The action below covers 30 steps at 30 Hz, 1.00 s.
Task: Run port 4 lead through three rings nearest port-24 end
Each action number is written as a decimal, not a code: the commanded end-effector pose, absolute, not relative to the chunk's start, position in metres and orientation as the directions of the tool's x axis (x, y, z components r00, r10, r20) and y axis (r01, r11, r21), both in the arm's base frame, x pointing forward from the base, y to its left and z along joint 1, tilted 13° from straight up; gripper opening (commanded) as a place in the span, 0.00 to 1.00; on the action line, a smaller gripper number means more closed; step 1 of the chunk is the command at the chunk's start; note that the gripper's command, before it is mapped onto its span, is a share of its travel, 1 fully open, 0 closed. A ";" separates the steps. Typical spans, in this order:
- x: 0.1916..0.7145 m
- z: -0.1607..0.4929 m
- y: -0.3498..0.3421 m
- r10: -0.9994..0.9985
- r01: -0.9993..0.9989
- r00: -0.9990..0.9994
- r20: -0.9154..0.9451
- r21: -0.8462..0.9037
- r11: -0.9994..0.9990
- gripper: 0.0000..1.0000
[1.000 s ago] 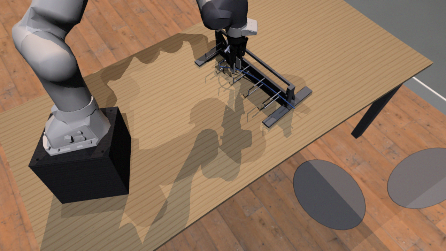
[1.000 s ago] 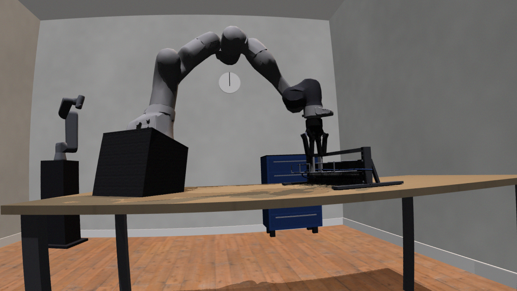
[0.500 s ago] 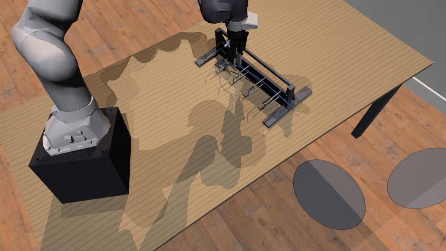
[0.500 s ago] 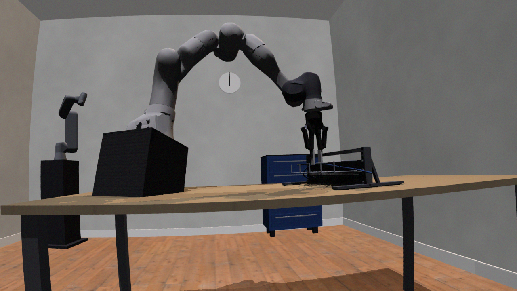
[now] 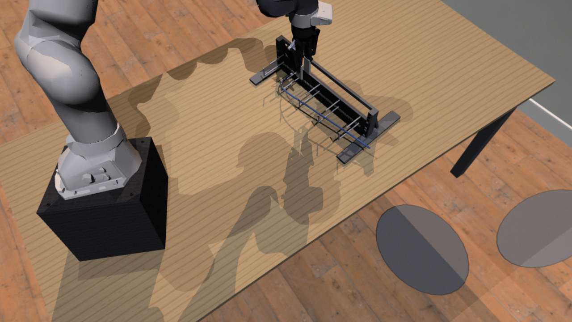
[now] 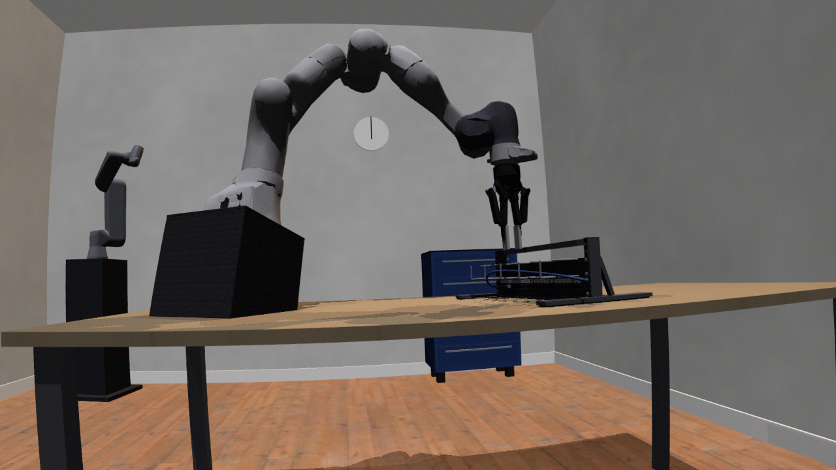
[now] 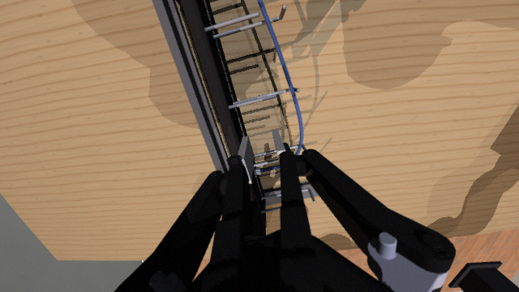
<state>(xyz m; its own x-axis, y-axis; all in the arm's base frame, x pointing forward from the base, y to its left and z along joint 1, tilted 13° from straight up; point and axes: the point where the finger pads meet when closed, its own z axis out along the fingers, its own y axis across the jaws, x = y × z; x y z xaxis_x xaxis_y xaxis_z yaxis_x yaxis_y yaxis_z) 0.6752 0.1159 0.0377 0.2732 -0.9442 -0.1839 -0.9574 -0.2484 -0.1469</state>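
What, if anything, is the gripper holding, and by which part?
Nothing is held: the gripper's fingers stand apart with a visible gap, and the blue lead runs outside them.
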 end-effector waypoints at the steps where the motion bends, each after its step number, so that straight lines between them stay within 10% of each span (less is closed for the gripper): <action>1: 0.670 0.043 0.114 -0.946 -0.961 0.266 -0.188 -0.131 -0.244 0.20; 12: 0.669 0.049 0.113 -0.946 -0.961 0.266 -0.188 -0.131 -0.244 0.20; 13: 0.669 0.049 0.113 -0.946 -0.961 0.266 -0.188 -0.131 -0.244 0.00; 30: 0.669 0.049 0.113 -0.946 -0.961 0.266 -0.188 -0.131 -0.244 0.00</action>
